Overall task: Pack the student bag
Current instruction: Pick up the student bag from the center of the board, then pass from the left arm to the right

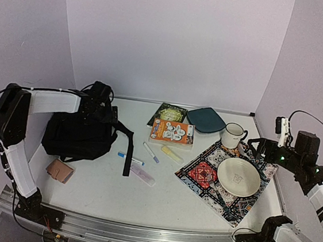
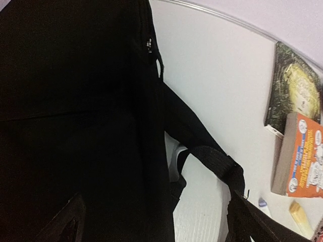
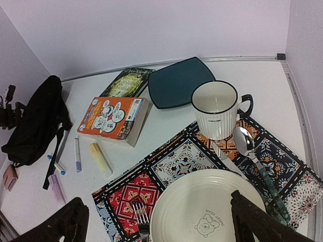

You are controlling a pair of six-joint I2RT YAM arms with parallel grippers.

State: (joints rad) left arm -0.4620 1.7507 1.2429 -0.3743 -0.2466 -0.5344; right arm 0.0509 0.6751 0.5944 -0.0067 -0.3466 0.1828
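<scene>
White table (image 1: 102, 190) w/ student bag (image 1: 79, 135), lilac walls (image 1: 175, 41) around.

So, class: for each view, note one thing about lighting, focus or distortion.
Top external: soft even light, edges bowed. Left wrist: the large black fabric backpack fills most of it, dark, nearly featureless. Right wrist: sharp, no glare on the round cream plate.

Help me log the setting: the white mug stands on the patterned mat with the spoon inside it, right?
No. The white mug stands on the patterned mat, but the spoon lies on the mat beside it, as the right wrist view shows.
</scene>
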